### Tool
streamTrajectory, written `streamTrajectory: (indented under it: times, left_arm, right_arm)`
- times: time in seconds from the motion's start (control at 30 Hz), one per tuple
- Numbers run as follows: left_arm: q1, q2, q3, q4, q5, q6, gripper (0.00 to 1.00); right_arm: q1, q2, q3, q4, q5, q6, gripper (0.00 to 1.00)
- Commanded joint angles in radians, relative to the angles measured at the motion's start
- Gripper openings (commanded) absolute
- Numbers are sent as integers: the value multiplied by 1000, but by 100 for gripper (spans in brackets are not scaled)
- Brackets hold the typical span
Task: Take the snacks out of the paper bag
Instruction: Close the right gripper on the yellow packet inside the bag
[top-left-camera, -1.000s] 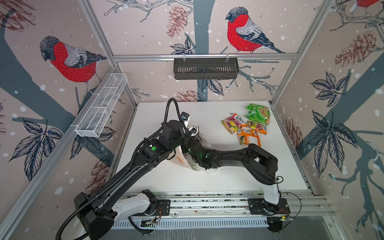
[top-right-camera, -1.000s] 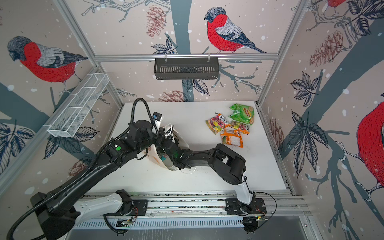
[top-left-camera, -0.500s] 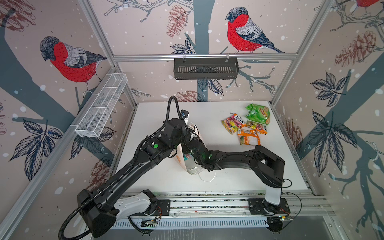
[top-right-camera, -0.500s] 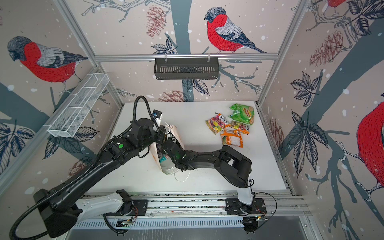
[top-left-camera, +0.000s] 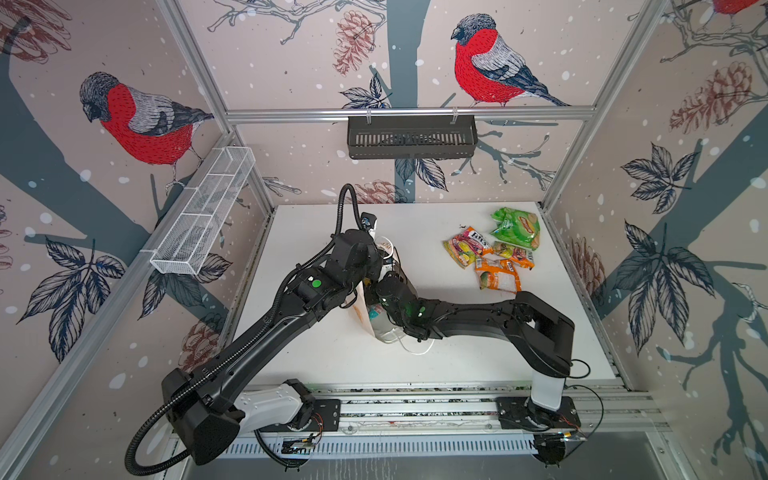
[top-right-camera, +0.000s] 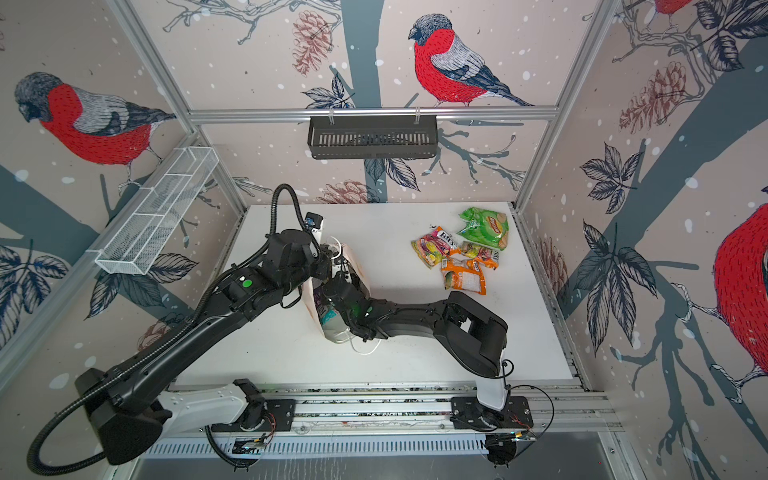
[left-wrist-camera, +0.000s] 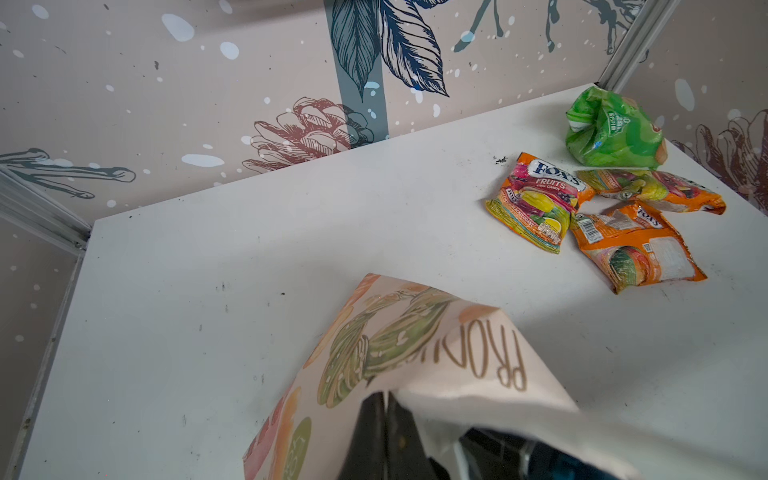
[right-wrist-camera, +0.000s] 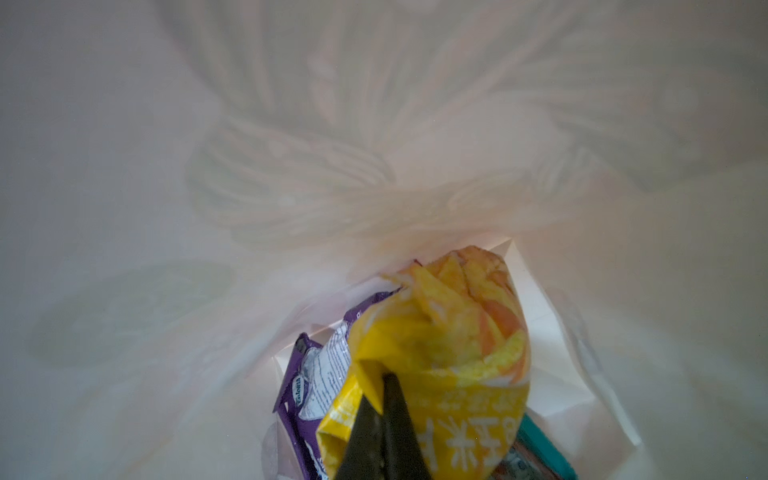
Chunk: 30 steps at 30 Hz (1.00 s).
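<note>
Stretched low, the right arm (top-left-camera: 478, 316) buries the right end effector (right-wrist-camera: 382, 401) in the cream paper bag (top-left-camera: 362, 305), clamped on a crinkly yellow packet (right-wrist-camera: 449, 332). The left arm (top-left-camera: 266, 328) arches over the bag, the left end effector (left-wrist-camera: 384, 415) pinching its printed rim; four glossy packets (top-left-camera: 467, 249) lie well apart from it.

Stereo overhead, wrist camera inside paper bag (right-wrist-camera: 124, 187)

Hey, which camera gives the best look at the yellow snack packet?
The right wrist view: the yellow packet is close up, pinched by the right hand inside the paper bag. The top views and left wrist view show the bag but not that packet.
</note>
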<state>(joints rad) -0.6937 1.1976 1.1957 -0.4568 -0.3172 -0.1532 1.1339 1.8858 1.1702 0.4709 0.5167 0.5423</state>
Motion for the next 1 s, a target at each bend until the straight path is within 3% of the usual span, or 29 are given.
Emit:
streamTrajectory:
  times: [0.0, 0.33, 0.53, 0.97]
  left_arm:
    - [-4, 10, 11, -42, 29, -2, 0]
    - [-3, 31, 16, -45, 15, -8, 0]
    - [-4, 44, 20, -30, 26, -5, 0]
    - [-1, 67, 32, -16, 24, -12, 0]
  right_arm:
    - [6, -5, 39, 33, 41, -73, 0]
    - [-10, -64, 59, -110, 51, -29, 0]
    - [-35, -99, 116, -261, -46, 43, 0]
    - [-83, -122, 268, -518, -153, 60, 0]
